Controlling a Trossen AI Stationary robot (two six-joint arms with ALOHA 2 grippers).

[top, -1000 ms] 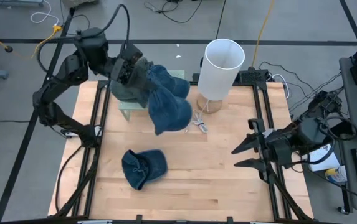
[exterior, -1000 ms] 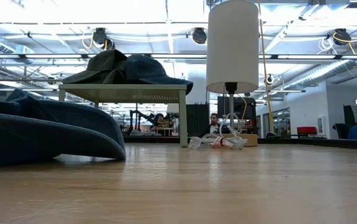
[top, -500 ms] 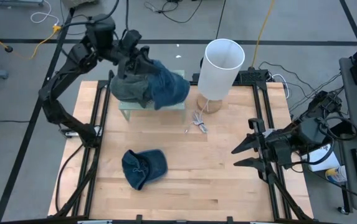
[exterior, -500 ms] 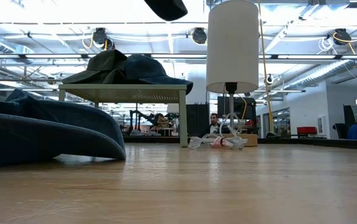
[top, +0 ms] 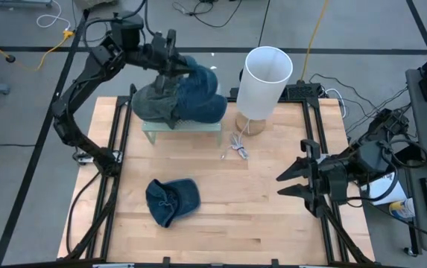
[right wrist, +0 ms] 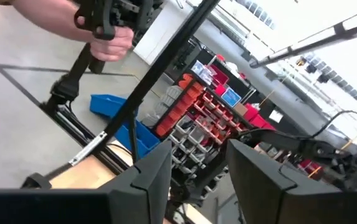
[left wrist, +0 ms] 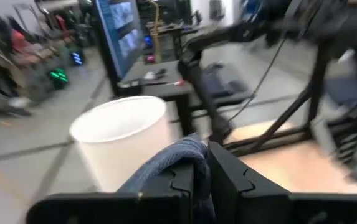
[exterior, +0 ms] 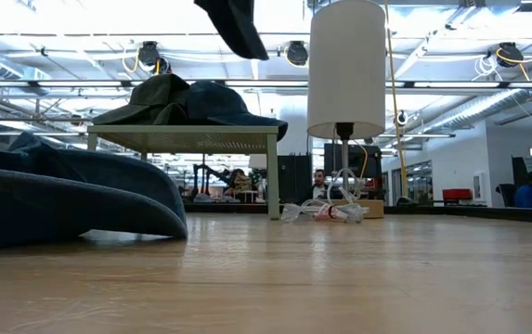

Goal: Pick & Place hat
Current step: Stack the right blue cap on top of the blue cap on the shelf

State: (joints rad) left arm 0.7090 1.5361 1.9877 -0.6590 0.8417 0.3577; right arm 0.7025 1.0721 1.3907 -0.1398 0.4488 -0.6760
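Note:
My left gripper [top: 174, 65] hangs over the small stand [top: 183, 128] at the far left of the table, shut on a blue denim hat [top: 198, 82]. That hat's lower end [exterior: 233, 26] dangles above the stand in the low view. Two hats rest on the stand top: a dark grey-green one [top: 152, 104] and a blue one [exterior: 224, 100]. Another blue hat [top: 172, 201] lies on the table toward the near left. My right gripper [top: 291, 186] waits open at the table's right side. My left gripper pinches a fold of the hat's denim [left wrist: 181, 155] between its two shut fingers [left wrist: 228, 177]. The fingers reach out level toward the table's right. The hat hangs below them, lifted clear of the stand and the hats on it.
A tall white lamp [top: 265, 80] stands right of the stand, with its shade [left wrist: 125, 140] close beyond the held hat. A small bundle of clips or cord [top: 238, 147] lies by the lamp's base. A person's hand [right wrist: 100, 28] shows in the room beyond the table.
My left gripper has carried the blue hat from over the stand's near part toward the table's far edge, and it still hangs over the stand. The hat's lower end has come into the low view from above. The right arm has kept still.

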